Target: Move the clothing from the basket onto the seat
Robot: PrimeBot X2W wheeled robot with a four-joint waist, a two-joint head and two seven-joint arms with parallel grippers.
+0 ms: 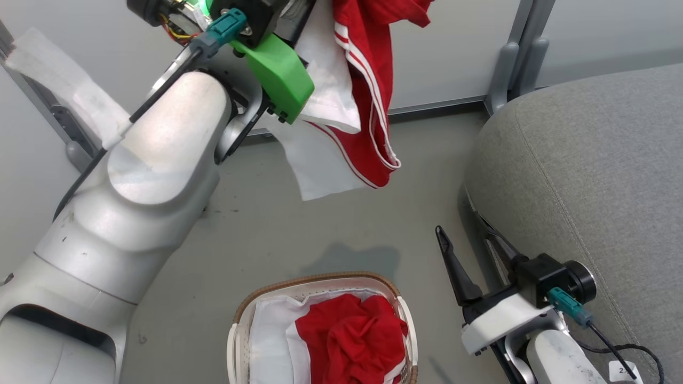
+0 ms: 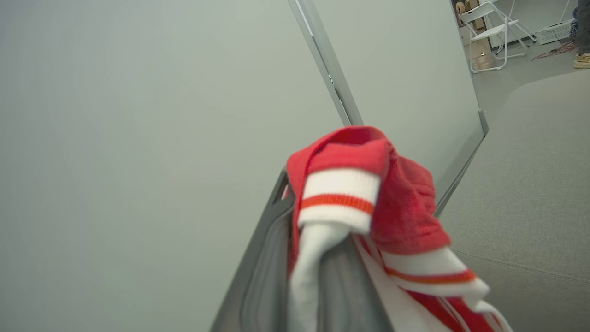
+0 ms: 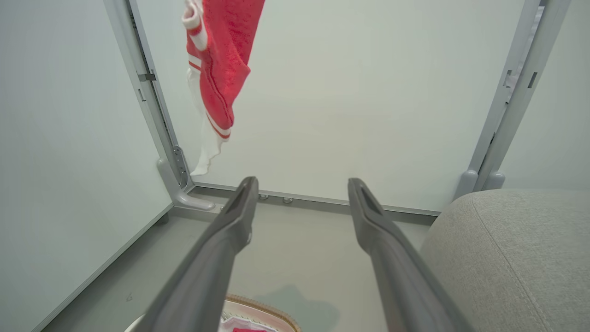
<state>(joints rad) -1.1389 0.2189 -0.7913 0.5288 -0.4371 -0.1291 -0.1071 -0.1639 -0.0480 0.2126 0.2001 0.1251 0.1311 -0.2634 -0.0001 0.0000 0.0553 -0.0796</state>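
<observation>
- Grip: left gripper (image 2: 313,207) clamped on red-and-white garment (image 1: 368,80), which hangs below it.
- Basket (image 1: 320,280) beneath, well apart, red clothing (image 1: 352,336) inside.
- Seat (image 1: 587,160) to its right.
- Right gripper (image 3: 302,184) fingers apart, empty.
- Step: carry. Next: pass to right gripper, release.
</observation>
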